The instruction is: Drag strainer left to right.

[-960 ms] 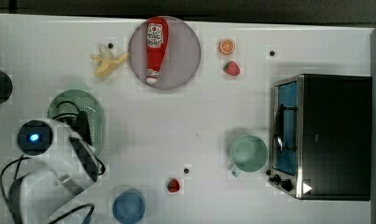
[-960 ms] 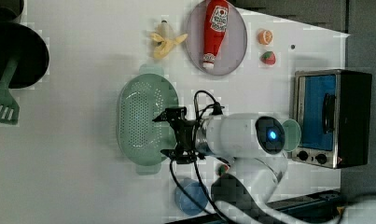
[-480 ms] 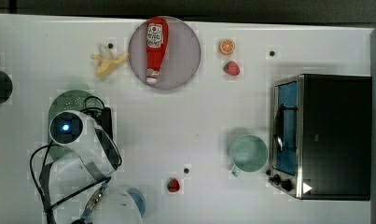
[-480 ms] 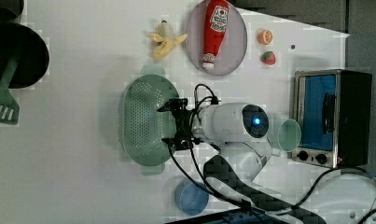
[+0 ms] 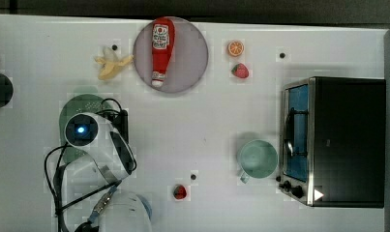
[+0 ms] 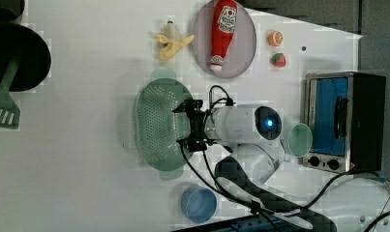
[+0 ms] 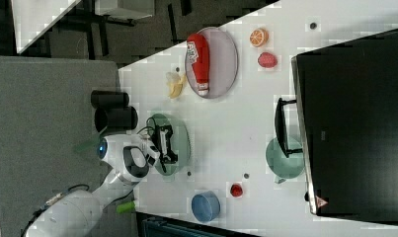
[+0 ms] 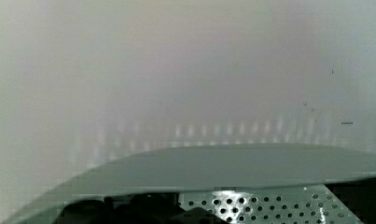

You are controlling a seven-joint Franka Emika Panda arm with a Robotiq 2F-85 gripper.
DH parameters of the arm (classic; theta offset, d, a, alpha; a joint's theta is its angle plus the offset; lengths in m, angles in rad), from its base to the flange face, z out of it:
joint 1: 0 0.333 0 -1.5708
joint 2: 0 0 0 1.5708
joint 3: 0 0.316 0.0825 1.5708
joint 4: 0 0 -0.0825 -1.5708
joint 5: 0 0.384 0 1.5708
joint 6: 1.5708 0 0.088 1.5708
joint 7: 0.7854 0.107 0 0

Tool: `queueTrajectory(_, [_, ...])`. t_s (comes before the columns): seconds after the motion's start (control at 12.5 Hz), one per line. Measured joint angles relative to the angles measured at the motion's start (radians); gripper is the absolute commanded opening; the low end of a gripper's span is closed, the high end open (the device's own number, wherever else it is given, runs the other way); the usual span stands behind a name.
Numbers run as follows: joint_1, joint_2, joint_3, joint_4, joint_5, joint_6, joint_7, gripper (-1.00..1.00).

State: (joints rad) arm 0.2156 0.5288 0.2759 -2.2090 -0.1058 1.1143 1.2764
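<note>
The strainer (image 6: 158,123) is a pale mint-green oval bowl dotted with small holes, lying at the top view's left (image 5: 81,104) with the arm covering most of it there. My gripper (image 6: 181,125) hangs over the strainer's rim on the left view's right side, fingers spread, so it looks open. In the right view the gripper (image 7: 164,143) sits above the strainer (image 7: 180,129). The wrist view has the strainer's wide rim (image 8: 223,168) close up, with its holed inside below and dark finger shapes on either side.
A green mug (image 5: 257,158) stands beside a toaster oven (image 5: 337,140) at the top view's right. A ketchup bottle (image 5: 161,48) lies on a plate, with a banana (image 5: 110,65) nearby. A blue bowl (image 6: 198,204), a small red fruit (image 5: 179,192) and a black pan (image 6: 13,58) are around.
The arm has swung over the strainer, moving right and up in the top view, bringing the gripper onto the rim. The strainer has moved to the right.
</note>
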Motion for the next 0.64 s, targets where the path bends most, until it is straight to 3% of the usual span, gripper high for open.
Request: queueTrajectory(0.64, [-0.042, -0.106, -0.037, -0.066, 0.006, 0.004, -0.001, 1.00])
